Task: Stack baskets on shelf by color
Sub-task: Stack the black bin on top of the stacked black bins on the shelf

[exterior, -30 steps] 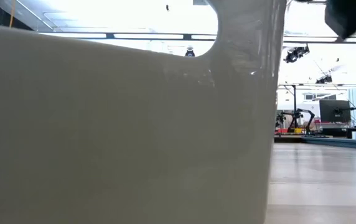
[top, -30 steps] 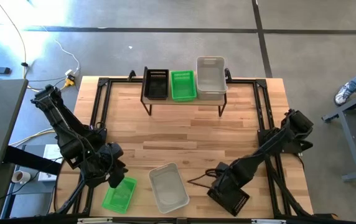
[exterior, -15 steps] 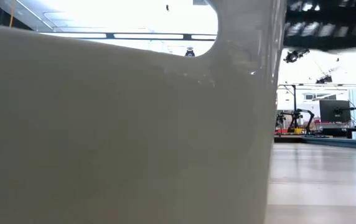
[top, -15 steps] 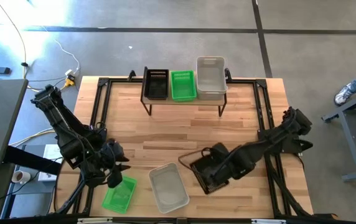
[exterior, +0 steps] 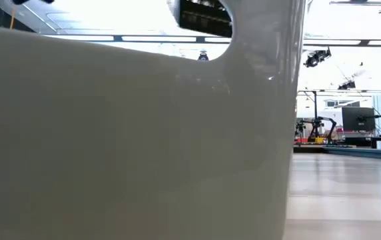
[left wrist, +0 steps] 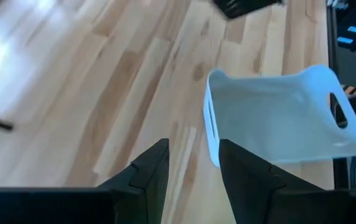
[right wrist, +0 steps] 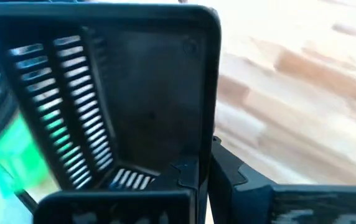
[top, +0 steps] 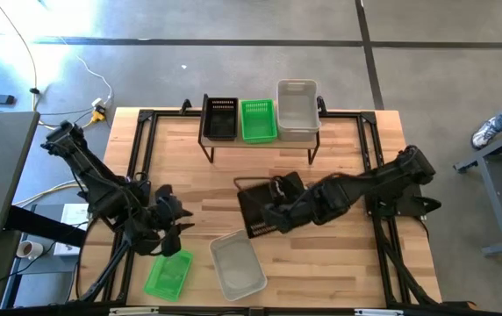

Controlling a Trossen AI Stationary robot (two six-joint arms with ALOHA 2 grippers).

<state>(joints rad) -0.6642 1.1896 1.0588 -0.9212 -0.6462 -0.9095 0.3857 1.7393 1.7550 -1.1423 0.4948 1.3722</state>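
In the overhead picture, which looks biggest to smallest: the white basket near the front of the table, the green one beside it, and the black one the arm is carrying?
1. White basket, about level with the black.
2. Black basket, shut in the right gripper; it is lifted nearer the camera, so its rank against the white is unsure.
3. Green basket, partly under the left gripper.

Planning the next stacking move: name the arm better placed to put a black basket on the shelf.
Right. Its end effector is shut on a black basket, held above mid-table, facing down and to the left. The left end effector hangs open and empty near the green basket at the front edge.
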